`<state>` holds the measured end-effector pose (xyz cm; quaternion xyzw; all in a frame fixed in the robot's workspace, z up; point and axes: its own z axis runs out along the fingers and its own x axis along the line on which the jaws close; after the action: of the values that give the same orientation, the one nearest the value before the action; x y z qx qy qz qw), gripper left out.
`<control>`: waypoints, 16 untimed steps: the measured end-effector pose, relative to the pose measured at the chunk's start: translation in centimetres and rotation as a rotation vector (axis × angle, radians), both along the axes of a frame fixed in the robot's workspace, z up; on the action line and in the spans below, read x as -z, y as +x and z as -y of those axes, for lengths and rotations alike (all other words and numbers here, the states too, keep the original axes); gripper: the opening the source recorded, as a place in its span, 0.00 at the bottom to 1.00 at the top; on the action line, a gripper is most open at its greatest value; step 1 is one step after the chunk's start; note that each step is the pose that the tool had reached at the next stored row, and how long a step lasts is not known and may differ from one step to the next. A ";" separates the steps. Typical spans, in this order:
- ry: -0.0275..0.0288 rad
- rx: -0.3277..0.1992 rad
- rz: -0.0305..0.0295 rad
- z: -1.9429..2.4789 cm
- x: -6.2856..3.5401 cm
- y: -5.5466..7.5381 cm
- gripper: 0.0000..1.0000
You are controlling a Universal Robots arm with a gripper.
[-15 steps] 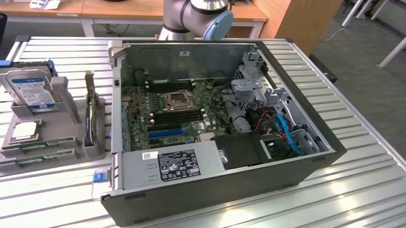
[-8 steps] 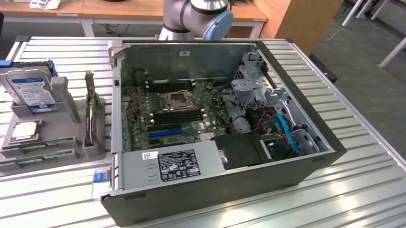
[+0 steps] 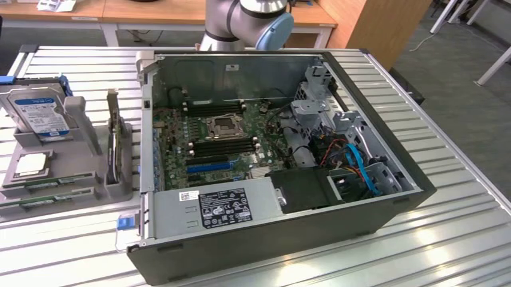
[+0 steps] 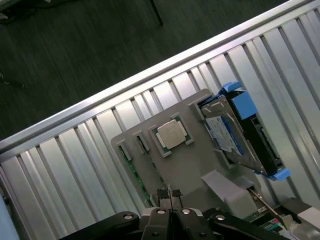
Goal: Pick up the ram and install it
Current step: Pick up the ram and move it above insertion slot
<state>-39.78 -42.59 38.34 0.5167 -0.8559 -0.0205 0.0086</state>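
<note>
Two ram sticks, thin green boards, stand on edge in slots of a grey holder (image 3: 80, 128) at the exterior view's left: one ram stick (image 3: 49, 181) and a second (image 3: 46, 201) in front of it. From the wrist view a green ram edge (image 4: 131, 167) shows in the holder (image 4: 192, 165), just ahead of my gripper (image 4: 170, 196). The gripper hangs above the holder with its two fingertips (image 4: 163, 194) pressed together, shut and holding nothing. The open computer case (image 3: 383, 209) lies on the table with its motherboard (image 3: 177, 143) and black memory slots (image 3: 227, 143) exposed.
The holder also carries a square silver processor (image 4: 171, 135), a hard drive (image 3: 38, 113) in a blue bracket and an upright card (image 3: 116, 149). The arm's base (image 3: 239, 18) stands behind the case. The slatted metal table (image 3: 447, 239) ends at an edge rail (image 4: 150, 75) with dark floor beyond.
</note>
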 end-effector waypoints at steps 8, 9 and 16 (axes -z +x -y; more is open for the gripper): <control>-0.0002 -0.054 0.0000 0.00 0.00 0.0 0.10; -0.0005 -0.067 0.0000 0.00 0.00 0.0 0.10; -0.0019 -0.182 0.0000 0.00 0.02 0.0 0.10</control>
<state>-39.78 -42.59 38.31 0.5925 -0.8053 -0.0188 0.0109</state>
